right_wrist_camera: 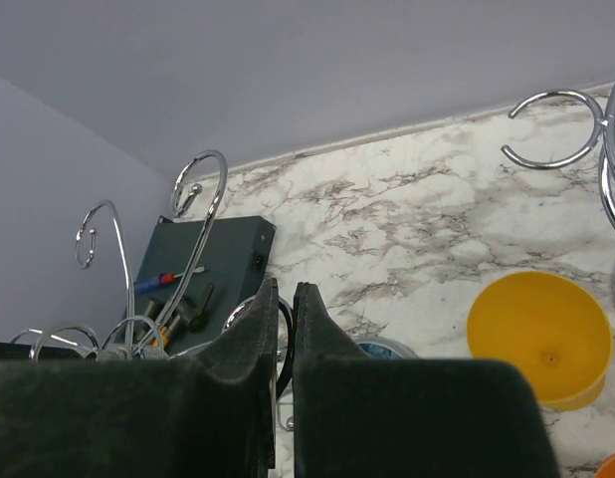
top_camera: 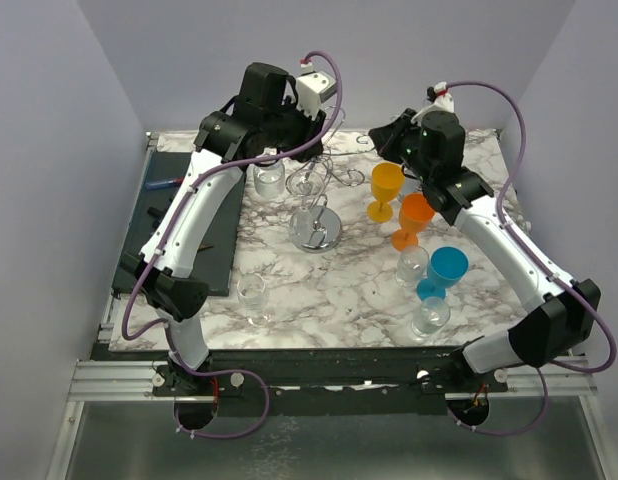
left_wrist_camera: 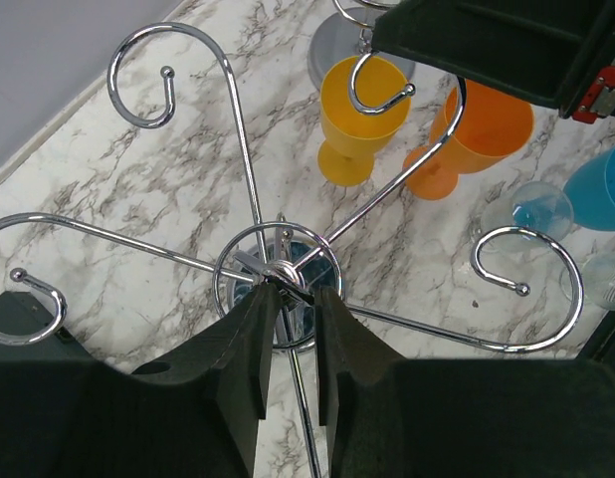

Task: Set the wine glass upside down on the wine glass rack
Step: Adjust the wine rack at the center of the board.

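Observation:
The chrome wine glass rack stands at the middle back of the marble table. A clear glass shows among its arms; I cannot tell how it hangs. My left gripper is above the rack, and in the left wrist view its gripper is closed about the rack's top hub. My right gripper hovers by a rack hook on the right. In its own view the right gripper is nearly shut, with only a thin dark curved edge in the slit. No glass shows in it.
Yellow, orange and blue goblets stand right of the rack. Clear glasses stand at the back left, front left and front right. A dark tray with a screwdriver lies at the left edge.

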{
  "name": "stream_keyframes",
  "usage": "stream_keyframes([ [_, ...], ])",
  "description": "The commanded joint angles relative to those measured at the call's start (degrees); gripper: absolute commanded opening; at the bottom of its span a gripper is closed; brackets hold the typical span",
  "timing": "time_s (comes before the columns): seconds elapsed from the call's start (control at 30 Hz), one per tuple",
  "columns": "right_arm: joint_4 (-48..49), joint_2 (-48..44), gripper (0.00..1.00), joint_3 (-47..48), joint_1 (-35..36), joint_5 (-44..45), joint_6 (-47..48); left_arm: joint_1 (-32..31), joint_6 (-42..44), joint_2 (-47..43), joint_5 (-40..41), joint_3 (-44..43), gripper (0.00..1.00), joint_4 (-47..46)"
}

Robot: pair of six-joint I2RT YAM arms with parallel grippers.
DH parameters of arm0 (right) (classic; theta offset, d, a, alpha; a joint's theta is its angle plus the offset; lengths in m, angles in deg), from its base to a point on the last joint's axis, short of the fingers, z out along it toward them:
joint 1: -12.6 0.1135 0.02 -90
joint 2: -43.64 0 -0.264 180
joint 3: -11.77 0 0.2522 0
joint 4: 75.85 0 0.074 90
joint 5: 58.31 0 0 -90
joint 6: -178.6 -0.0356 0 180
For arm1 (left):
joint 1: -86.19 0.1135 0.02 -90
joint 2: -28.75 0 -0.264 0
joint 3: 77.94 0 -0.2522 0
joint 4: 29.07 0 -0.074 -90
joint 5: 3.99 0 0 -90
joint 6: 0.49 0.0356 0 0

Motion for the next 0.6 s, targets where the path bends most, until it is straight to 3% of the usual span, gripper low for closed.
stream_keyframes([
  [0.0, -5.0, -3.6, 0.01, -5.6, 5.3, -3.1, -0.7, 1.6, 2.0, 2.0, 8.2, 0.0, 0.27, -4.4],
  [0.57, -5.1, -10.3, 0.01, -15.5, 14.2, 3.9, -5.6, 2.2, 3.5, 1.2, 9.3, 1.7, 0.24, -5.7],
])
